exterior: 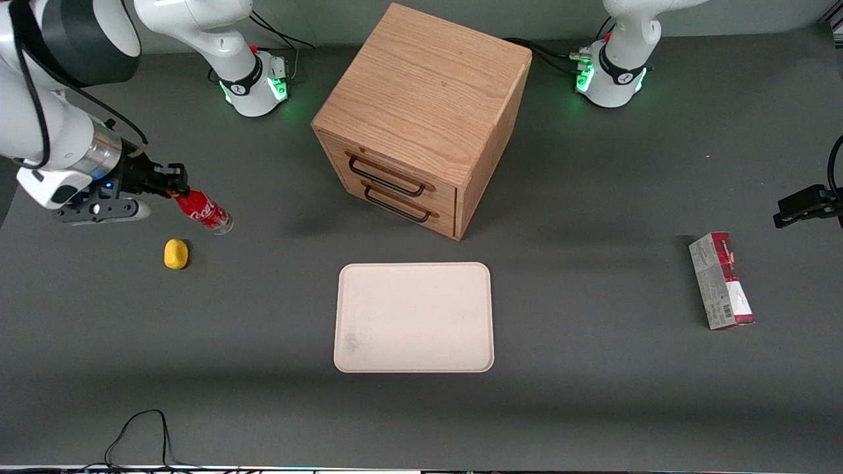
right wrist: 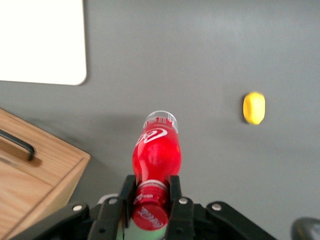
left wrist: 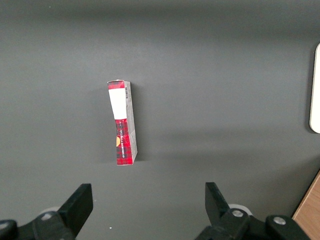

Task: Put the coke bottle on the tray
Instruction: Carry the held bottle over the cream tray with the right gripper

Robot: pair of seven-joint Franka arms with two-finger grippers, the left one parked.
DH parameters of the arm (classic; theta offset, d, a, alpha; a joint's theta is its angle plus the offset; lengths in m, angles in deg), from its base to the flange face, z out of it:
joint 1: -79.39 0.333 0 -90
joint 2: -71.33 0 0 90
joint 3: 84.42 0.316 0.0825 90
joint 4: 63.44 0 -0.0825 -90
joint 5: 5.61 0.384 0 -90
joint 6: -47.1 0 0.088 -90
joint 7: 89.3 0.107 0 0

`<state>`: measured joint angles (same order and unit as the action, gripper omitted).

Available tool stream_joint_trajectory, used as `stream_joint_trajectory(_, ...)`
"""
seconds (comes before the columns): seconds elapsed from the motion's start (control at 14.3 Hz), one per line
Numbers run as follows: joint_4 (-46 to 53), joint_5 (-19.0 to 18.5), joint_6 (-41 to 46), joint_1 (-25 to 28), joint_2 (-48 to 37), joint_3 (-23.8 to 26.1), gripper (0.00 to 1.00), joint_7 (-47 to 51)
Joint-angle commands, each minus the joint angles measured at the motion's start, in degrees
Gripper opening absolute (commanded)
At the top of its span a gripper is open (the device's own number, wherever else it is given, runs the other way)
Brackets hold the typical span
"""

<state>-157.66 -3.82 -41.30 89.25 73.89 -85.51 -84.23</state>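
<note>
Item, gripper (exterior: pixel 172 186): I see it at the working arm's end of the table, fingers (right wrist: pixel 174 187) clamped on the neck of the coke bottle (exterior: pixel 203 212). Item, bottle: tilted, clear base lowest, whether touching the table I cannot tell. Item, small yellow object (exterior: pixel 176 253): near the bottle, closer to the front camera. Item, tray (exterior: pixel 413 318): well apart, in front of the wooden drawer cabinet (exterior: pixel 421 118). Item, red-and-grey carton (exterior: pixel 720 280): toward the parked arm's end.

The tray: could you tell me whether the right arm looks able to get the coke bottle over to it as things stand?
Probably yes. The gripper is shut on the coke bottle near its cap, and only bare table lies between it and the tray; the lemon and drawer cabinet sit off that line.
</note>
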Motion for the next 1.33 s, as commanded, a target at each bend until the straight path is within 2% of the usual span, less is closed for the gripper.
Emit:
stream_joint_trajectory(0.0, 24.89, 0.58, 11.11, 0.07, 14.80, 3.10, 0.00, -0.06)
stream_joint_trajectory(0.14, 37.30, 0.49, 13.78, 0.07, 22.10, 6.18, 0.00, 0.20)
stream_joint_trajectory(0.28, 42.79, 0.49, 12.04, 0.07, 27.65, 10.30, 0.00, 0.29)
stream_joint_trajectory(0.49, 43.34, 0.41, 1.78, 0.07, 33.54, 14.97, 0.00, 3.96)
stream_joint_trajectory(0.56, 43.34, -0.73, -3.65, 0.25, 37.30, 17.07, 0.00, 5.29)
stream_joint_trajectory(0.77, 43.25, -7.48, -10.81, 1.91, 42.42, 18.75, 0.00, 5.22)
stream_joint_trajectory(0.91, 43.07, -9.87, -15.29, 1.92, 45.59, 19.46, 0.00, 5.30)
stream_joint_trajectory(1.26, 41.24, -10.23, -19.35, 2.35, 48.94, 19.38, 0.00, 5.48)
